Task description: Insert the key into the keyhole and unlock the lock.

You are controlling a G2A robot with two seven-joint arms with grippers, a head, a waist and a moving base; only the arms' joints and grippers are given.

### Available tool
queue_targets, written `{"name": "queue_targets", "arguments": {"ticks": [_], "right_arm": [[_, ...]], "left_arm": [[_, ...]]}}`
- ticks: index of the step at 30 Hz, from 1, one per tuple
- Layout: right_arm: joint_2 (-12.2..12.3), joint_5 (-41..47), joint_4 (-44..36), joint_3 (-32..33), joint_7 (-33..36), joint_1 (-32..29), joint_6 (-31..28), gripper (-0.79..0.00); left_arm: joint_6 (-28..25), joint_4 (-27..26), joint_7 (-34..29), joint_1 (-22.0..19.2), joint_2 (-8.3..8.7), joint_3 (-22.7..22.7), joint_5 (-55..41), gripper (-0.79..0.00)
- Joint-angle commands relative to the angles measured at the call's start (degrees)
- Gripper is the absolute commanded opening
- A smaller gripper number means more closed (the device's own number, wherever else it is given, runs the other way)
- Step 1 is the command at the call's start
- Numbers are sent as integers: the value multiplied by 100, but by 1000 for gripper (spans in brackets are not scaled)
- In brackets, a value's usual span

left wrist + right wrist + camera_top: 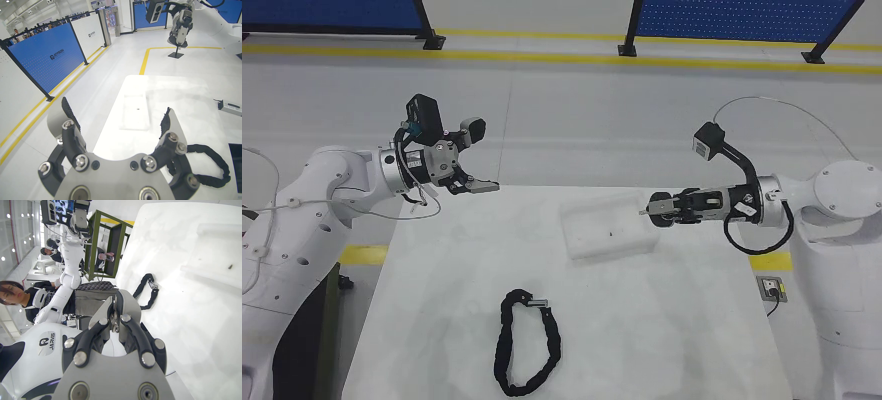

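Print is present in the left wrist view: black lettering and a logo on the blue fence panels [54,55] and a label on a grey box [230,108] that lies on the floor beside the table; neither is transcribed here. The top view shows the whole layout. The black chain lock [527,342] lies in a loop on the white table [672,330] near its front edge, left of centre. A white tray [607,230] sits towards the back. The left gripper [479,157] is held off the back left corner. The right gripper [654,208] is at the tray's right end. Both grippers are well apart from the chain lock. The right wrist view adds detail that the top view lacks: the metal lock body [153,287] at the chain's end, resting on the table, and a green frame rack [105,247] beyond the table. The left wrist view shows a small dark speck [138,109] on the tray, and part of the chain lock beside its own finger. Jaws: the left gripper stands wide apart with its pads bare, holding and touching nothing. The right gripper is closed tight on the key [114,315], which is pinched between the pads with its tip projecting past the fingertips.
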Motion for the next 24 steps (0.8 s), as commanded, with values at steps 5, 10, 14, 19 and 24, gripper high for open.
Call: {"name": "queue_targets", "arguments": {"ticks": [5,10,14,19,24], "right_arm": [[-1,-14,2,-6,4,5,0,-785],[-1,-14,2,-6,4,5,0,-785],[-1,-14,2,-6,4,5,0,-785],[-1,-14,2,-6,4,5,0,-785],[-1,-14,2,-6,4,5,0,-785]], "left_arm": [[0,0,0,0,0,0,0,0],[0,0,0,0,0,0,0,0],[22,-56,-166,83,-2,-3,-8,0],[0,-21,-314,181,-59,141,72,0],[0,235,85,417,-166,518,214,0]]}}
